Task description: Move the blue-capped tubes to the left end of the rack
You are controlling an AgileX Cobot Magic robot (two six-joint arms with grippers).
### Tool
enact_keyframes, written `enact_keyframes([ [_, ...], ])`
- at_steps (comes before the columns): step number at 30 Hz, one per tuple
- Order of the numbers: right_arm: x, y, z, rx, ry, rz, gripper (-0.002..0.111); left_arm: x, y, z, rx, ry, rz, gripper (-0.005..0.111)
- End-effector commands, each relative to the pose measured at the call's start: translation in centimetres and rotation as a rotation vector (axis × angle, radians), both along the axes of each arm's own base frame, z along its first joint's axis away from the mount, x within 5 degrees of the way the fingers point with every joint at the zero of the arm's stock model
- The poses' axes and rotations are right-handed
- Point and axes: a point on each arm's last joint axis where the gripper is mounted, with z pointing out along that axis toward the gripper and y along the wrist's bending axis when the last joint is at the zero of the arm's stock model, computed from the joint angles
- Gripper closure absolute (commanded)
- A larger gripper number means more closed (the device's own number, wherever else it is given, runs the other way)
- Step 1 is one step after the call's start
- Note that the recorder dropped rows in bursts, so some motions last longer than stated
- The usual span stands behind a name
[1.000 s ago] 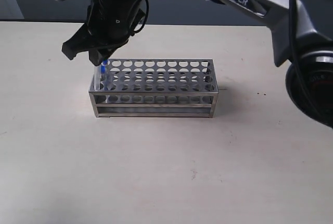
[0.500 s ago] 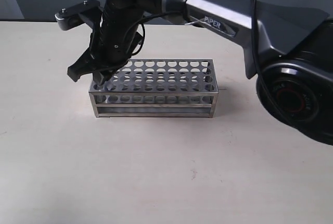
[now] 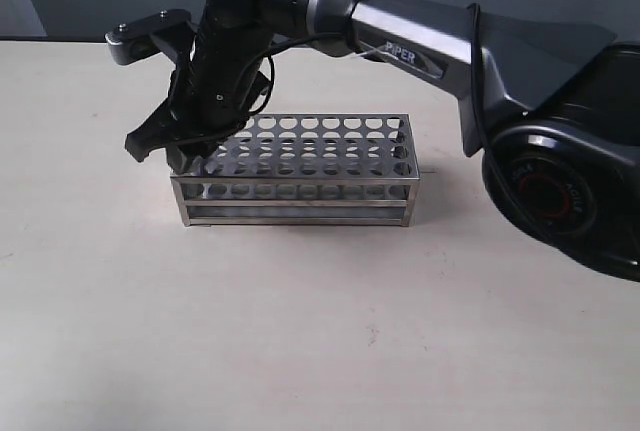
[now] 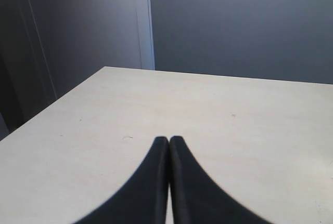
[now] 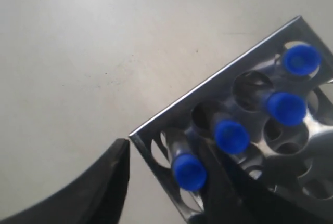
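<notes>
Looking down from the right wrist, I count four tubes, blue tops up, standing in a line in the end row of holes in the rack, right beside its corner. From across the room that end is the left one, though there the tubes themselves are hidden behind the right end effector, which hangs low over that corner. Every other hole I can see along the rack looks empty. The right end effector is spread wide, one finger well clear of the rack's edge and the other on the far side of the nearest tube, so that tube stands between them with nothing clamped on it; whether the nearer finger brushes it I can't tell. The left end effector is closed tight, tips touching, holding nothing, out over bare table. To my eye the job is as good as done: all four tubes sit at the left end, and what seems left is for the right end effector to lift away without knocking one.
</notes>
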Motion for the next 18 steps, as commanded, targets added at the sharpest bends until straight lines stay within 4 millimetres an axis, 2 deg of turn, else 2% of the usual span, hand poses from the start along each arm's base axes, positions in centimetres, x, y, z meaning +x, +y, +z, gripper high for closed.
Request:
enact_keyframes([
  [1,-0.5,-0.6,0.6,-0.042,0.043,0.022,0.061,0.1,0.0,0.0,-0.007,-0.005,-0.007,0.106],
  [3,-0.7,-0.8,1.2,-0.046,0.046,0.028,0.061,0.1,0.0,0.0,-0.007,-0.005,-0.007,0.106],
  [5,-1.0,-1.2,2.7,-0.034,0.039,0.029,0.061,0.1,0.0,0.0,-0.007,-0.005,-0.007,0.106],
  [7,-1.6,-1.8,5.1,-0.016,0.027,0.031,0.061,0.1,0.0,0.0,-0.007,-0.005,-0.007,0.106],
  [12,-3.1,-4.2,13.0,0.101,-0.079,-0.004,0.061,0.1,0.0,0.0,-0.007,-0.005,-0.007,0.106],
  [15,-5.0,-6.6,18.6,0.197,-0.160,-0.005,0.061,0.1,0.0,0.0,-0.007,-0.005,-0.007,0.106],
  [18,-6.9,-9.0,23.2,0.290,-0.205,-0.034,0.061,0.1,0.0,0.0,-0.007,-0.005,-0.007,0.106],
])
